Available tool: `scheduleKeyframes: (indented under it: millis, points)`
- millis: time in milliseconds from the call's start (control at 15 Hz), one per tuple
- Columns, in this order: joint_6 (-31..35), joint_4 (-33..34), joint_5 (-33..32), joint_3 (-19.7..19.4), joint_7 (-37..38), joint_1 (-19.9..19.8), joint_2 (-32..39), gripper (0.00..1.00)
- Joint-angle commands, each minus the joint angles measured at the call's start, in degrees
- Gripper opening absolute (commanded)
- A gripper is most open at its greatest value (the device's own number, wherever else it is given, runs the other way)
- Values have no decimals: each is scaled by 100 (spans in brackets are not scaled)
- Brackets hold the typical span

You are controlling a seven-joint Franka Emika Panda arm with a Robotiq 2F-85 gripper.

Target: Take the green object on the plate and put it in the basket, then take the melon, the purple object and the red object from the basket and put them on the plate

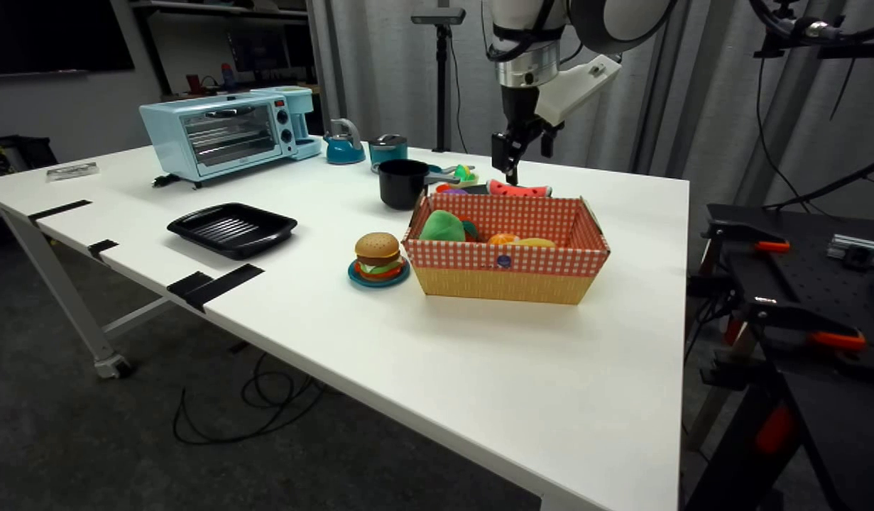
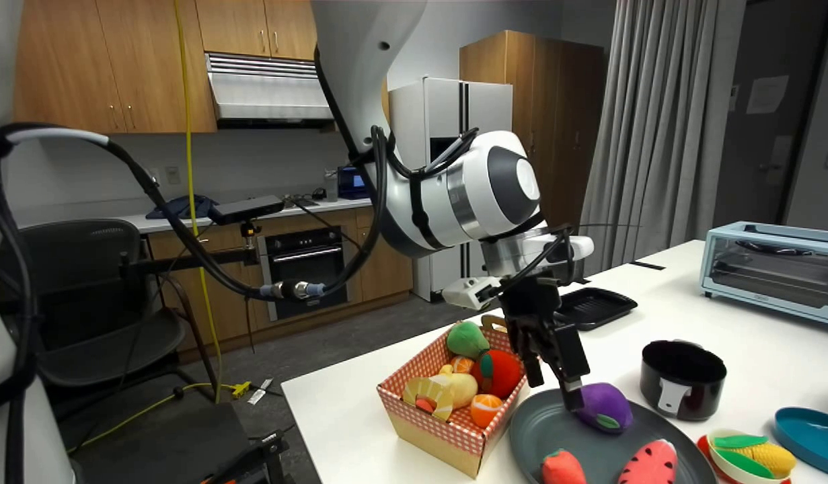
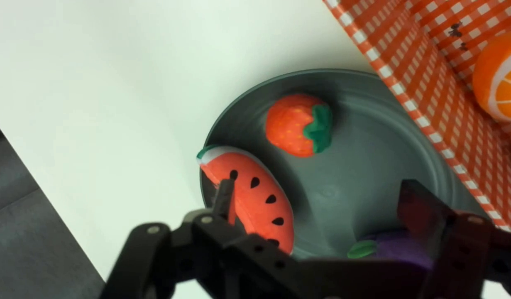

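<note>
3 on plate (image 3: pixel 359 166): melon (image 3: pixel 259 199), red obj. (image 3: pixel 292 124), purple obj. (image 2: pixel 605 405); gripper (image 3: pixel 318 189) spread wide, empty.

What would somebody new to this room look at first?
Their eye would probably jump to the big white robot arm, its open black gripper hanging over the gray plate. On that plate lie a bright red watermelon slice, a strawberry and a purple toy. Beside it stands the red-checked basket with toy food inside.
</note>
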Motion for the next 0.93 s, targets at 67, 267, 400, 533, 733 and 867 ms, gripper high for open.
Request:
scheduleKeyframes:
  millis: [67,267,400,533,733,867]
  points:
    - [-41,-30,-14,-3,-106,49,-143,100]
    - [-406,-134,763,281,-761,-85,-430,100]
    - [-800,-153,1214,373,-1124,-70,-683,100]
    - [-1228,-182,1522,450,-1410,-74,-1005,100]
    - [-1902,-188,2145,626,-1998,-162,-1453,100]
    - [-2505,-153,2832,712,-2552,-232,-1724,100]
